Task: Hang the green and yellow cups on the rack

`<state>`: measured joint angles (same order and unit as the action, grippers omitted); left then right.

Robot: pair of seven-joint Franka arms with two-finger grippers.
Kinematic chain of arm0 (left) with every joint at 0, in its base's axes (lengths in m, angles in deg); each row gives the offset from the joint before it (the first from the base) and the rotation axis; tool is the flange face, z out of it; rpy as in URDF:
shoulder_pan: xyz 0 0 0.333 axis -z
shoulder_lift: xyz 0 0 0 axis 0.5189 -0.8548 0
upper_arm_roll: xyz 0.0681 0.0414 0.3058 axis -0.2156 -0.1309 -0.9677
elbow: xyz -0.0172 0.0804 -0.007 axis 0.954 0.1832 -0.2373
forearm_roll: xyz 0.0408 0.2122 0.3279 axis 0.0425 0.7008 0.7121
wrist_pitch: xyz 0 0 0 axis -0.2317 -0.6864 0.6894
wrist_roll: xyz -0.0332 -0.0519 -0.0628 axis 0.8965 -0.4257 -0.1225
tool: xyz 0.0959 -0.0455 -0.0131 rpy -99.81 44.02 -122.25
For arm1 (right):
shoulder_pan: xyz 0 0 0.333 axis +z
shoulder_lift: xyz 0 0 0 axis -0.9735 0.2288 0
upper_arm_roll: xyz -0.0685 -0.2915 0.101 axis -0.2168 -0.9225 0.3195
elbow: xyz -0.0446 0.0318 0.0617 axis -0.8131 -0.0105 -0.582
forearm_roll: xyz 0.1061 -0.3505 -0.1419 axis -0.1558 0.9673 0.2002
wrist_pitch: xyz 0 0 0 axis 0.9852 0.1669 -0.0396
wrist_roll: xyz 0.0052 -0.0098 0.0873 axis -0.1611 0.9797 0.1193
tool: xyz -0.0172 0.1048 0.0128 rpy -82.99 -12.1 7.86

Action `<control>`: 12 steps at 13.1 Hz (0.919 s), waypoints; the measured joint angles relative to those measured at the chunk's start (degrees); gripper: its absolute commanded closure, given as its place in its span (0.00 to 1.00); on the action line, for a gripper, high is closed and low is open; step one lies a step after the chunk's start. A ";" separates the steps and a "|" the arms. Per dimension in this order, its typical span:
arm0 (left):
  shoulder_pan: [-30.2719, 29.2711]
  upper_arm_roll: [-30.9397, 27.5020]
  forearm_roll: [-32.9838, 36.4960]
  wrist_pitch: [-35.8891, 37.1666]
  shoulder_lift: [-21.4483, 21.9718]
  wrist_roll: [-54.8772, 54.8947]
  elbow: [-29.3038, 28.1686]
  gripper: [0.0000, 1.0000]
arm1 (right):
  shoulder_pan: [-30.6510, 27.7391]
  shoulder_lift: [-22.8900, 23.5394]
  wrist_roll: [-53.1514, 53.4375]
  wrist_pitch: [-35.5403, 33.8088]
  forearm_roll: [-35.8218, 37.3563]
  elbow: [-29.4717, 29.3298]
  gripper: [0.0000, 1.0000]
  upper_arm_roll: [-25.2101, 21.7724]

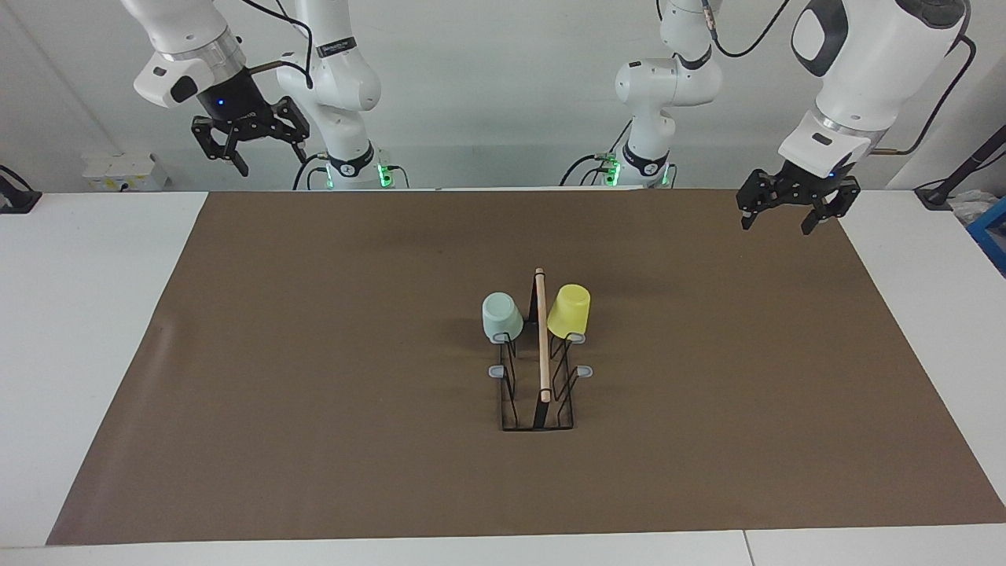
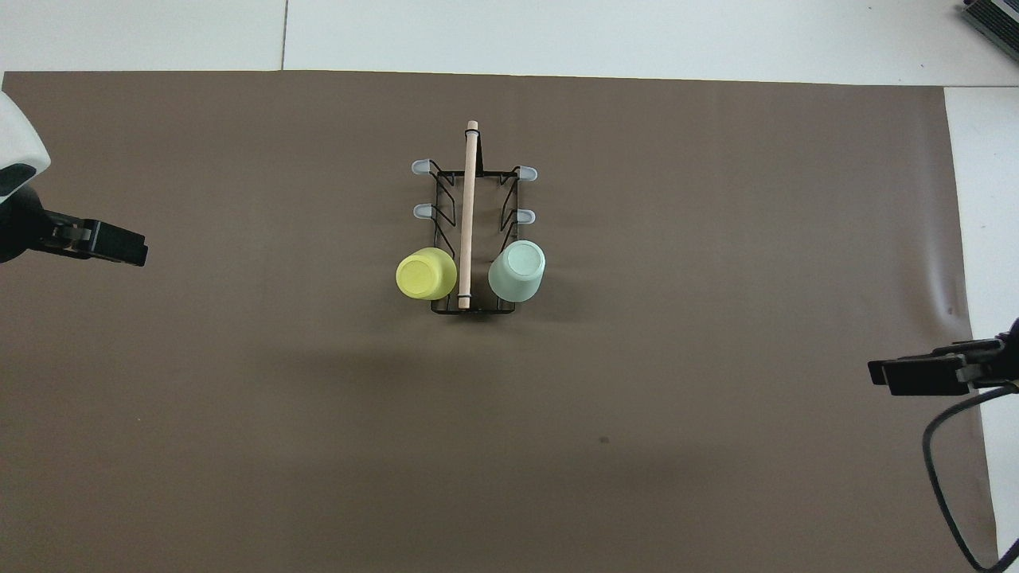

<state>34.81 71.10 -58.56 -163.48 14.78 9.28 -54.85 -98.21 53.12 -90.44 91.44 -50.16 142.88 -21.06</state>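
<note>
The black wire rack with a wooden rod along its top stands mid-mat. The green cup hangs upside down on a prong at the robots' end of the rack, on the right arm's side. The yellow cup hangs the same way on the left arm's side. My right gripper is raised high, open and empty, over the mat's edge at its own end. My left gripper waits open and empty over the mat at its end.
A brown mat covers most of the white table. Several grey-tipped prongs on the rack carry nothing. The right arm's black cable loops over the mat's edge near its base.
</note>
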 measured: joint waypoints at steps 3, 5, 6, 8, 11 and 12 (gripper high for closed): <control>0.00 -0.01 0.00 0.00 0.00 0.00 0.00 0.00 | -0.34 0.01 0.01 -3.41 0.21 -2.31 0.00 -1.21; 0.00 -0.01 0.00 0.00 0.00 0.00 0.00 0.00 | -0.57 0.01 0.01 -4.78 0.21 -3.95 0.00 -2.02; 0.00 -0.01 0.00 0.00 0.00 0.00 0.00 0.00 | -0.58 0.01 0.01 -4.82 0.21 -4.36 0.00 -2.23; 0.00 -0.01 0.00 0.00 0.00 0.00 0.00 0.00 | -0.58 0.13 0.01 -4.73 0.22 -4.69 0.00 -2.62; 0.00 -0.01 0.00 0.00 0.00 0.00 0.00 0.00 | 1.21 2.59 -0.14 -4.81 1.12 -7.25 0.00 -5.41; 0.00 -0.01 0.00 0.00 0.00 0.00 0.00 0.00 | 2.75 3.77 -0.15 -4.94 2.10 -8.28 0.00 -6.77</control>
<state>34.81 71.08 -58.56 -163.48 14.78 9.28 -54.85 -95.46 56.89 -90.59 86.50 -48.05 134.60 -27.83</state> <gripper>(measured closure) 0.000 0.000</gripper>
